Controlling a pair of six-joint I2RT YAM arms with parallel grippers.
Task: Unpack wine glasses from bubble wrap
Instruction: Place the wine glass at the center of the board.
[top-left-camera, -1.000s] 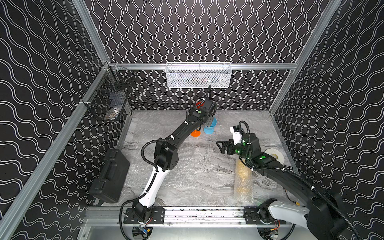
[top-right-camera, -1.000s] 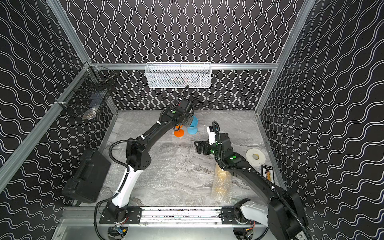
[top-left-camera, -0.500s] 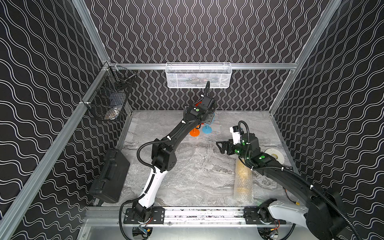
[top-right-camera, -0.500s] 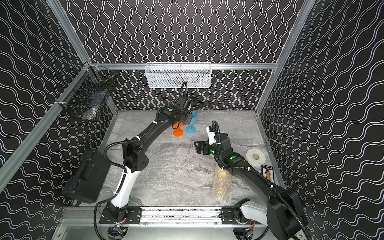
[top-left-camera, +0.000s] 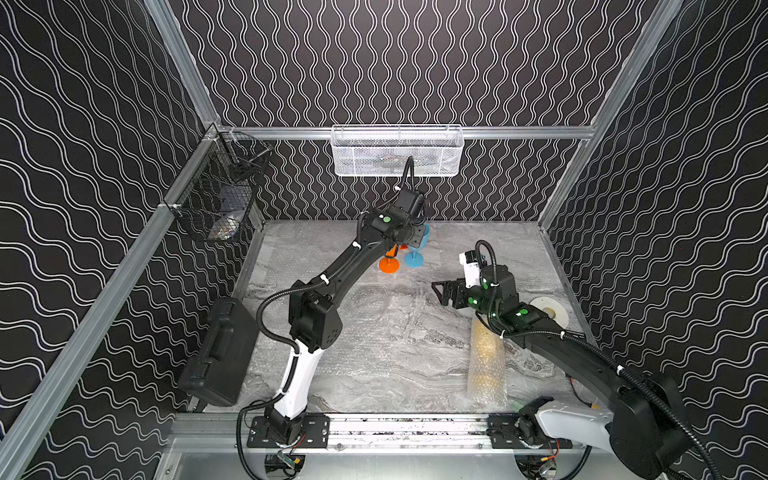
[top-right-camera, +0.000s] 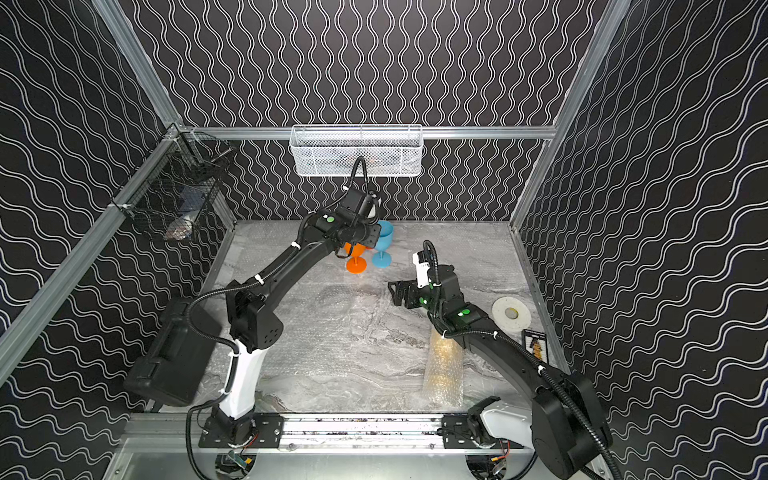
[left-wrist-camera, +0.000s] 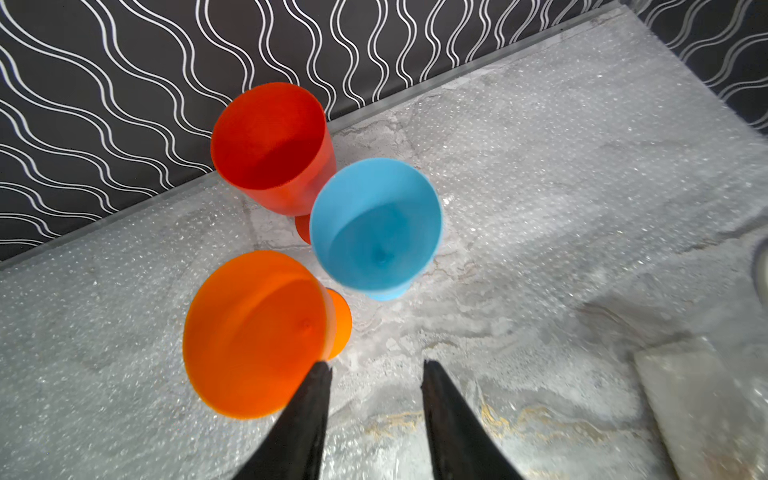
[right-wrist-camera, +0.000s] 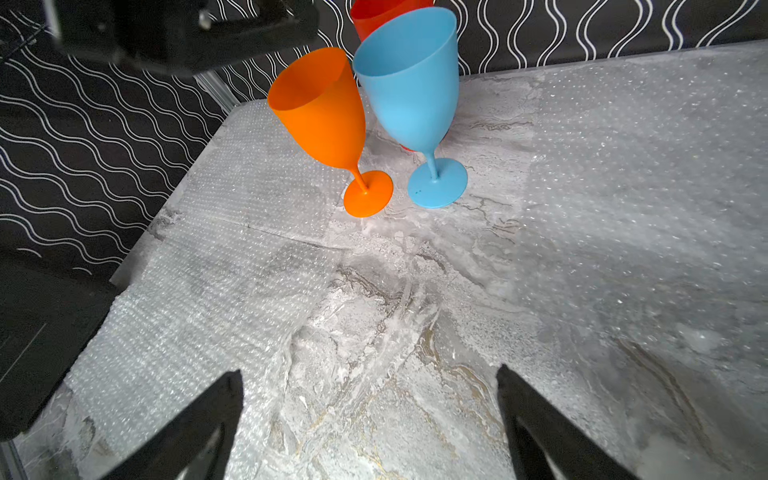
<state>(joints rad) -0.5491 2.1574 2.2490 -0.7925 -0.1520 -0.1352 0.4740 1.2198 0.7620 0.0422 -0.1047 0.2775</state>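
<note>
**Three goblets out, one roll left to go**

The red goblet (left-wrist-camera: 270, 141), orange goblet (left-wrist-camera: 249, 332) and blue goblet (left-wrist-camera: 374, 224) are stood bare at the back. The left gripper (left-wrist-camera: 376, 365) is rising above them, jaws partly apart, nothing held. The right gripper (right-wrist-camera: 370, 374) is spread wide and empty over flat wrap (right-wrist-camera: 199, 316). The yellow goblet (top-left-camera: 484, 340) is not yet unwrapped from its roll (top-right-camera: 444, 374) near the front, so a grab there is probably called for next.

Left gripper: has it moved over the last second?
Yes: the left gripper rose. In a top view its cable loop now overlaps the white wire basket; earlier it stopped at the basket's lower edge.
</note>
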